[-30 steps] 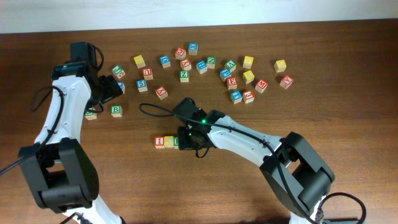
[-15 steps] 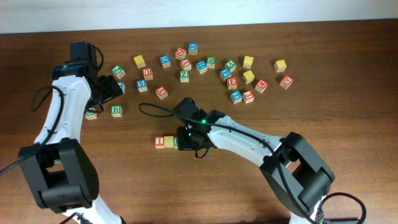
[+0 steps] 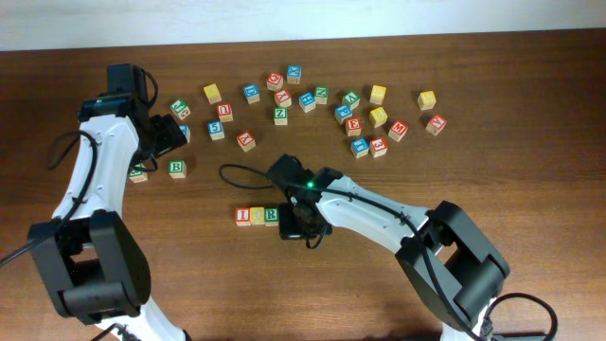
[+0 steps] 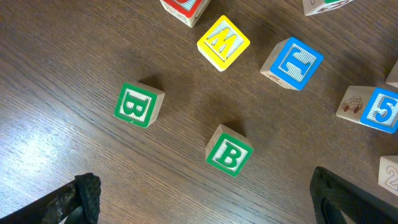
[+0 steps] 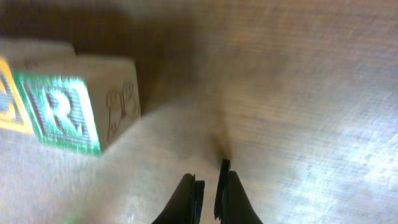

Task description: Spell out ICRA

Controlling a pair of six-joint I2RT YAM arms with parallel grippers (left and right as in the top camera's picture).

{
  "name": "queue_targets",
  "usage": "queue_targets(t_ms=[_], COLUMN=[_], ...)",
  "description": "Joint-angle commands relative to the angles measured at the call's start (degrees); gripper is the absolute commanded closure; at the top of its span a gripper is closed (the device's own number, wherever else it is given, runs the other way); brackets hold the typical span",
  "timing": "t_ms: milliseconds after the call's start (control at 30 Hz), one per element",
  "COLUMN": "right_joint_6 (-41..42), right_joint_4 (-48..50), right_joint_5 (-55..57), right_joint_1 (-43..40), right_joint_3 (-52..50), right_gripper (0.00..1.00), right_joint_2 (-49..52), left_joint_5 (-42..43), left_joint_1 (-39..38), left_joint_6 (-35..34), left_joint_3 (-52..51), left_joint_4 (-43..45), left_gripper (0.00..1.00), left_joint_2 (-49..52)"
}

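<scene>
A row of three blocks lies at the table's middle: red I (image 3: 243,216), yellow C (image 3: 258,216) and green R (image 3: 272,215). My right gripper (image 3: 295,228) sits just right of and below the R block, apart from it, shut and empty. In the right wrist view the R block (image 5: 62,115) is upper left of the fingertips (image 5: 208,186), with the C block's edge (image 5: 5,93) beside it. My left gripper (image 3: 166,137) is open and empty at the far left, above two green B blocks (image 4: 138,104) (image 4: 229,151).
Several loose letter blocks are scattered along the back of the table, from a yellow one (image 3: 212,93) to a red one (image 3: 436,124). The green B blocks (image 3: 177,169) lie left of the row. A black cable (image 3: 237,170) loops near the right arm.
My right gripper has drawn back right and toward the front, off the R block, which now shows fully at the end of the row. The left arm has not moved.
</scene>
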Motion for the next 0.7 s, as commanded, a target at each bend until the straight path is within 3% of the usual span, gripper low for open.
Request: queue_targets(t_ms=[0,400,667], right_joint_6=[-4.2,-5.7,-6.8], right_joint_4=[-1.1,2.9,8.8], right_joint_5=[-6.9,3.3,3.8], right_joint_1=[0.7,6.1,6.1], right_joint_3=[0.5,0.3,0.2], right_gripper=[0.96,0.96,0.96], right_joint_2=[0.4,0.4,0.4], left_joint_5=[0.2,0.2,0.2], left_joint_1=[0.1,0.1,0.1], left_joint_6=[0.1,0.1,0.1], left_joint_3=[-0.3,-0.3,-0.3], left_joint_4=[-0.1,-0.1,-0.1], left_gripper=[0.01,0.01,0.01], left_joint_2=[0.1,0.1,0.1])
